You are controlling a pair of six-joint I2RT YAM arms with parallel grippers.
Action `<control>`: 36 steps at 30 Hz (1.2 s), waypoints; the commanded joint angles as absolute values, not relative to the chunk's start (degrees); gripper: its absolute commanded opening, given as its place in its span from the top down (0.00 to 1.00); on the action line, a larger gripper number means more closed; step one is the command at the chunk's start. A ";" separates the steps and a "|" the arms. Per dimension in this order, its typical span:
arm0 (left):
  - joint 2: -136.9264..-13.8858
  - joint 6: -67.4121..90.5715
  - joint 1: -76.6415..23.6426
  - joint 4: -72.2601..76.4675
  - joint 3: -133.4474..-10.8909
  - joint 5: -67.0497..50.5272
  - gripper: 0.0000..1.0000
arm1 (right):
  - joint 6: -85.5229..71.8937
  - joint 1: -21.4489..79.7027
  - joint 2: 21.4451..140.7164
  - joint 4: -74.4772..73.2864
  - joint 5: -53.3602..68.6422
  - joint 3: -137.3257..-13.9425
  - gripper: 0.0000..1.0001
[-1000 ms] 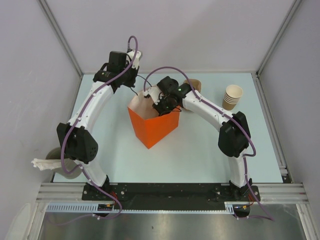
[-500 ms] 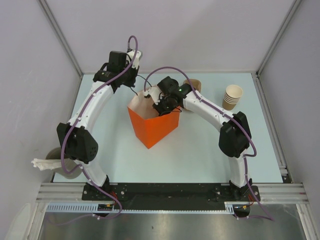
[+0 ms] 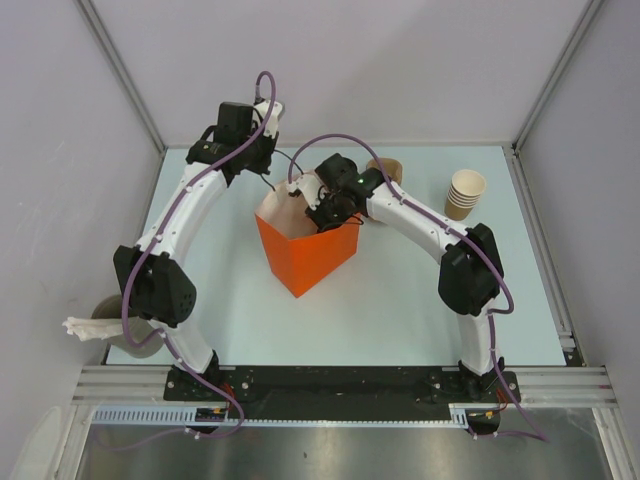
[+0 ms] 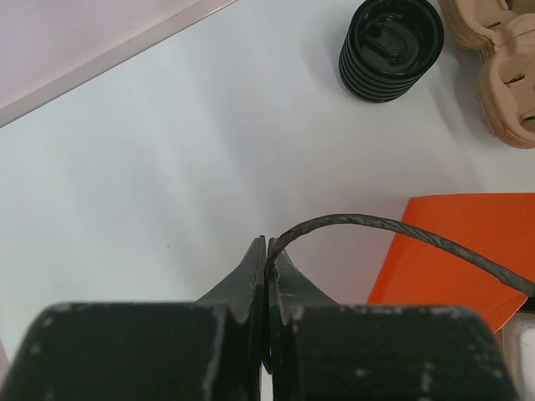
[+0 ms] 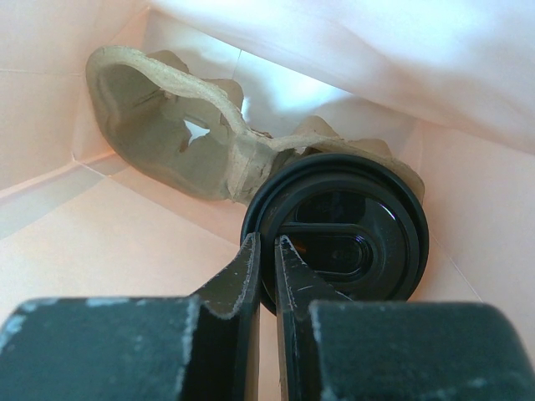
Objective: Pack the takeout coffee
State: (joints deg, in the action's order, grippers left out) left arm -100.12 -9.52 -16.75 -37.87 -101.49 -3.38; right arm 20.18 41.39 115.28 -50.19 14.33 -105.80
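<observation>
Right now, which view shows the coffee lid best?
Right wrist: it shows the lid close up, in the bag with the carrier, the right gripper pinching its rim. Top view: bag and arm hide it. Left wrist: only a spare lid stack outside.

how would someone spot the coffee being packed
Look inside the orange bag at the centre of the table, where a moulded cardboard carrier lies. The coffee sits against that carrier. Its round black lid sets it apart from the tan cardboard and bag walls.
</observation>
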 commanded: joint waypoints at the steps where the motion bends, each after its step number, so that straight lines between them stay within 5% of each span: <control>1: -100.28 -9.32 -17.05 -37.97 -103.89 -3.69 1.00 | 21.01 40.78 115.05 -49.57 12.66 -104.77 1.00; 36: -99.76 -9.23 -17.14 -37.79 -103.71 -3.78 1.00 | 21.80 41.13 124.18 -62.93 12.39 -118.21 1.00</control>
State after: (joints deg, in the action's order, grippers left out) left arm -100.12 -9.52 -16.75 -37.87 -101.49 -3.40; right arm 20.49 41.30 121.10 -58.52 14.41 -115.85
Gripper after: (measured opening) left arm 0.012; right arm 0.107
